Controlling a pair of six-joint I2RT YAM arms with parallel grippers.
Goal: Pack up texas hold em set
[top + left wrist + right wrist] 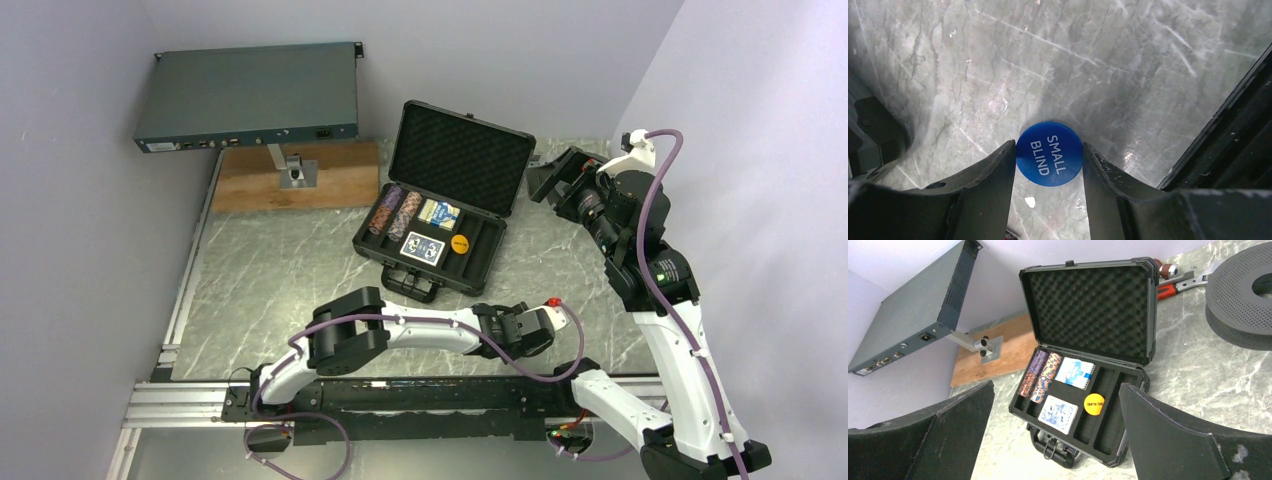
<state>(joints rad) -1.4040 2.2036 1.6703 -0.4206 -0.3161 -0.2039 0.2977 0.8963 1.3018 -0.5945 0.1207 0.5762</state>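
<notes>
**A:** On the counter (280, 270), just ahead of the arm bases: blue button (1049, 154) lying flat, face up, lettering SMALL BLIND legible.

**B:** Left jaws?

**A:** Down over it, one finger on each side of the disc, both appearing to touch its rim. Reads as a pinch across the width. The disc looks to be resting on the counter, not lifted.

**B:** Any long axis to line up with?

**A:** None, it is round (any approach angle serves).

**B:** Which way is the case from there?

**A:** Briefcase (462, 150) stands open, ahead of the left jaws and somewhat to their left, handle side nearest. Orange button (459, 242) sits in a slot toward the tray's right, and the slots beside it look free. Judgement: the carry is forward-left, over the near wall.

**B:** Right jaws?

**A:** Spread wide, nothing between them, raised off to the case's right and facing it. The left arm is the nearer to the button.
</notes>
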